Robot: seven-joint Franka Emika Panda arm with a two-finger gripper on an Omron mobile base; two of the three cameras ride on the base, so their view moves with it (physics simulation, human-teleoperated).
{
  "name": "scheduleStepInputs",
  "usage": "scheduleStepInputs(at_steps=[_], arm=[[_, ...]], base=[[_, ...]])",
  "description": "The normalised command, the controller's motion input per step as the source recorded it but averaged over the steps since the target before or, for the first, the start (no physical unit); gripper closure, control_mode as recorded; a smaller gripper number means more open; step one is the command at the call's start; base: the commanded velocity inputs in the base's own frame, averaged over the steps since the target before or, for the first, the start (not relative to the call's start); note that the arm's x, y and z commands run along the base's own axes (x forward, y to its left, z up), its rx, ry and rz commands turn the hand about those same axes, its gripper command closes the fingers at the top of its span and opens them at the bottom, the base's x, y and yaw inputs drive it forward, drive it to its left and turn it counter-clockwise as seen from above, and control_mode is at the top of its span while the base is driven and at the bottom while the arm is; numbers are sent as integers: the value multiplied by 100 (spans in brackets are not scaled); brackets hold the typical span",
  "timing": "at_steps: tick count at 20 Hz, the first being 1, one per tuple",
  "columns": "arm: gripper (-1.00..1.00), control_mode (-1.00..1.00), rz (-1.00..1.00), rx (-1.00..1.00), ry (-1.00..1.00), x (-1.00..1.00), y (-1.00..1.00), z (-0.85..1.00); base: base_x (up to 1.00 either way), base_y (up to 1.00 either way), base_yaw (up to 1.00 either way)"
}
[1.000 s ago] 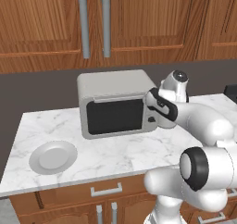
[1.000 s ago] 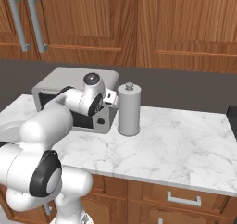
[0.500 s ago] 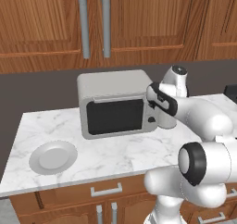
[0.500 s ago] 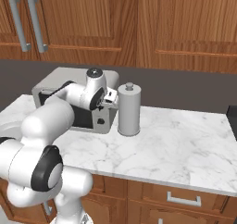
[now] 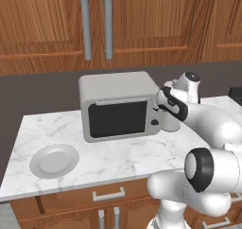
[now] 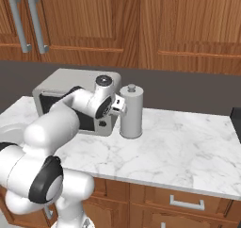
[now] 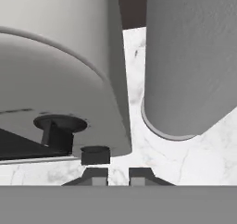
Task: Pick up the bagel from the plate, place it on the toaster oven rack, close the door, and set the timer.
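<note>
The toaster oven (image 5: 118,88) stands at the back of the counter, and its door (image 5: 118,119) is shut. The dark glass hides the toaster oven rack. The bagel is hidden too. The plate (image 5: 54,161) lies bare at the front left. My gripper (image 5: 159,111) is at the oven's front right corner, beside the dark knobs (image 5: 154,122). In the hand view the gripper (image 7: 118,174) has its fingertips drawn close, and marble shows in the narrow gap. A small dark knob (image 7: 96,154) sits just above the left fingertip (image 7: 95,173). A larger knob (image 7: 60,126) is further along.
A tall grey canister (image 6: 132,111) stands right next to the oven's right side, close beside my hand. Open marble counter (image 6: 188,142) stretches to the right of it. Wooden cabinets (image 5: 94,24) hang above, and the counter's front edge is near.
The jaws have come from wide open to nearly together. The hand has stayed by the oven's front right corner with only a slight shift.
</note>
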Motion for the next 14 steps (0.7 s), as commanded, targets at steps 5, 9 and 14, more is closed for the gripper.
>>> scheduleStepInputs(at_steps=[5, 9, 14], arm=[[100, -100, 0, 10, -2, -4, -54, -23], [100, -100, 0, 10, -2, 0, -8, -3], [100, -100, 0, 4, -2, -2, 47, 23]], base=[[0, 0, 0], [0, 0, 0], [0, 0, 0]])
